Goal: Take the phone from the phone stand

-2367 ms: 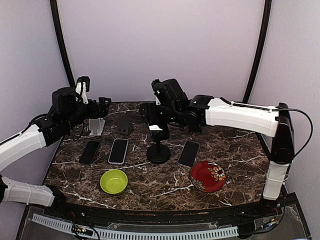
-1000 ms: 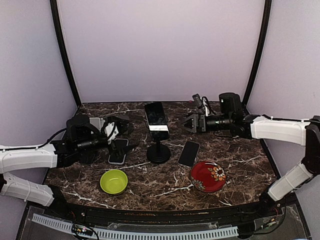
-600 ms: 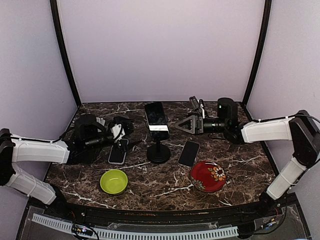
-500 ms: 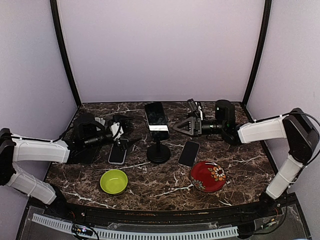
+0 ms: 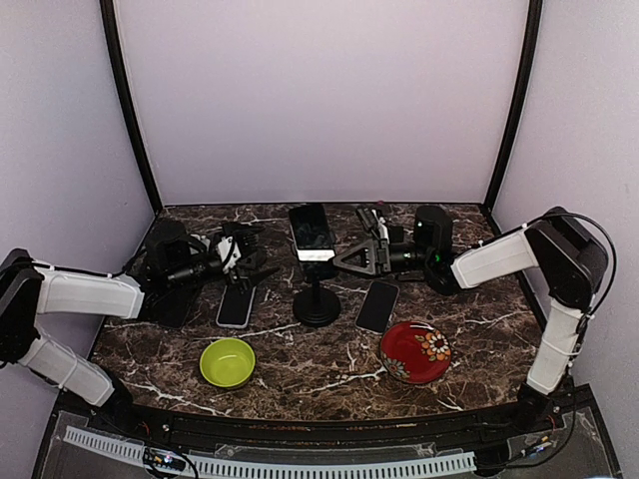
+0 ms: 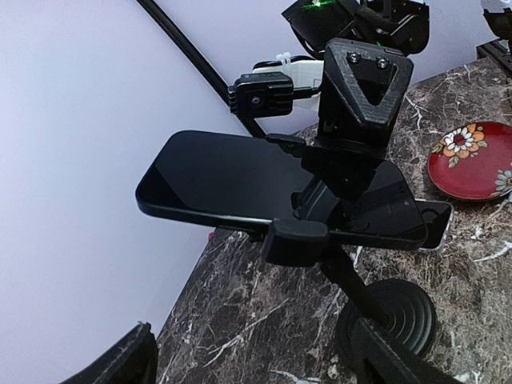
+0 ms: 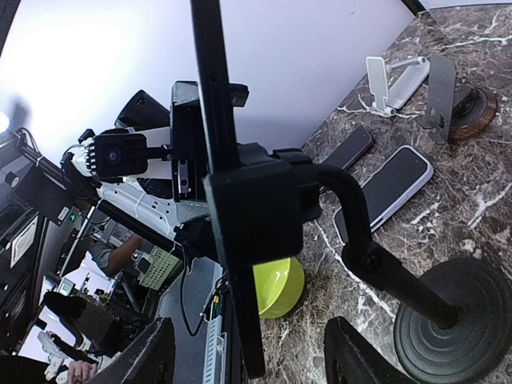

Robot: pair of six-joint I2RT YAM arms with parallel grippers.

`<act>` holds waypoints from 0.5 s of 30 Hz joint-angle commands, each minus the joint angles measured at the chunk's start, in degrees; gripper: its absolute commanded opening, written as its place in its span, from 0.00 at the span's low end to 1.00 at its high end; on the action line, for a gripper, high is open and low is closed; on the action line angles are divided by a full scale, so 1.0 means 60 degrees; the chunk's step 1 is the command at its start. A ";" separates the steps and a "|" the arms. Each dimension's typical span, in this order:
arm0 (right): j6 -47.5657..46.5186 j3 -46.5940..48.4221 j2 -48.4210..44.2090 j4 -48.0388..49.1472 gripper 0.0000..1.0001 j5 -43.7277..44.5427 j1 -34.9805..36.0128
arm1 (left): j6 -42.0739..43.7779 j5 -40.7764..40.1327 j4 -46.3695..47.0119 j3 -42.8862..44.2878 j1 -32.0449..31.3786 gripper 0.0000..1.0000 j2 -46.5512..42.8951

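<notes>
A black phone sits tilted in the clamp of a black phone stand at the table's middle. My left gripper reaches in from the left, open, just short of the stand. My right gripper comes in from the right, also open, close to the phone's lower edge. In the left wrist view the phone lies above my gripper, whose fingers stand far apart. The right wrist view shows the phone edge-on, between my spread fingers, touching neither.
A green bowl and a red flowered plate sit near the front. Two phones lie flat beside the stand's base. Two more stands are at the back left.
Both arms have reached inward toward the stand, the left from the left, the right from the right. The right gripper's fingers have narrowed somewhat.
</notes>
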 commanded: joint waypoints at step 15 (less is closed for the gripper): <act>0.1422 0.0902 0.1249 0.2709 0.42 -0.0930 0.0453 | 0.0083 0.0881 0.0199 0.0872 0.0037 0.82 0.0872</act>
